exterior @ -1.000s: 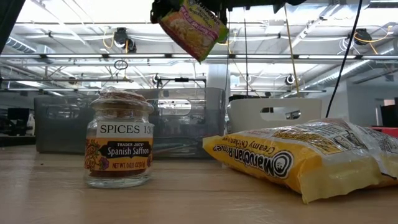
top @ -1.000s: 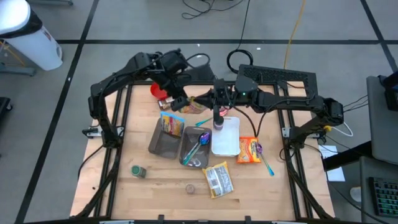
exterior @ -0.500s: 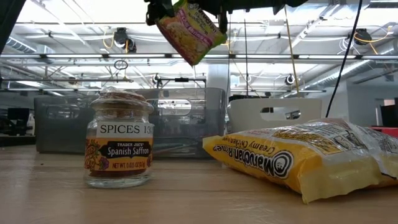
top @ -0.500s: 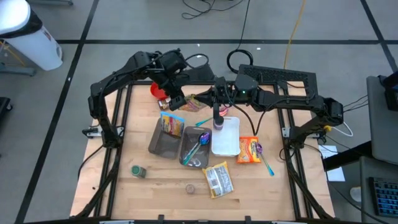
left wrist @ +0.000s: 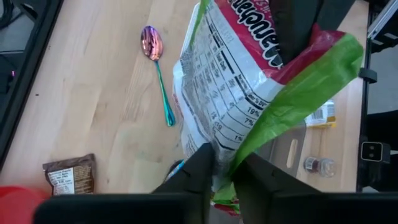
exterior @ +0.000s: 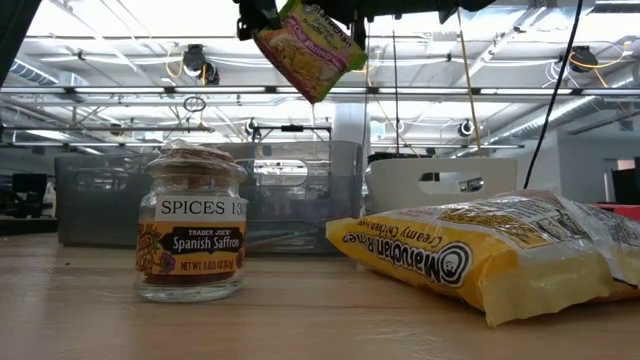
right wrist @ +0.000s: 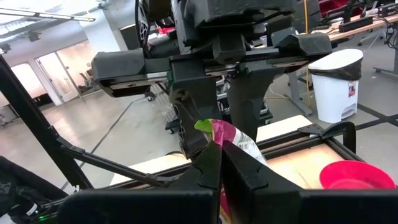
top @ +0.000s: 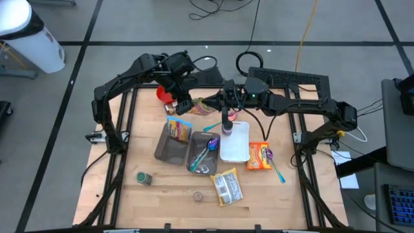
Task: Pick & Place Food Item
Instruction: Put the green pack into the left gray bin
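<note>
Above the worktop's far edge, a ramen packet (left wrist: 249,93), green-edged with a nutrition panel, hangs between both grippers: left gripper (left wrist: 222,168) and right gripper (right wrist: 219,163) each clamp one end. The left wrist view shows a spoon (left wrist: 155,68) below; only the low view shows the jar (exterior: 191,225).

place: robotics lab | cues: exposed ceiling trusses (exterior: 480,50), floor cables (top: 213,8), wooden bench (top: 162,188)

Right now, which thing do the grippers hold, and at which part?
Both hold one noodle packet in the air: left gripper and right gripper each pinch an edge.
</note>
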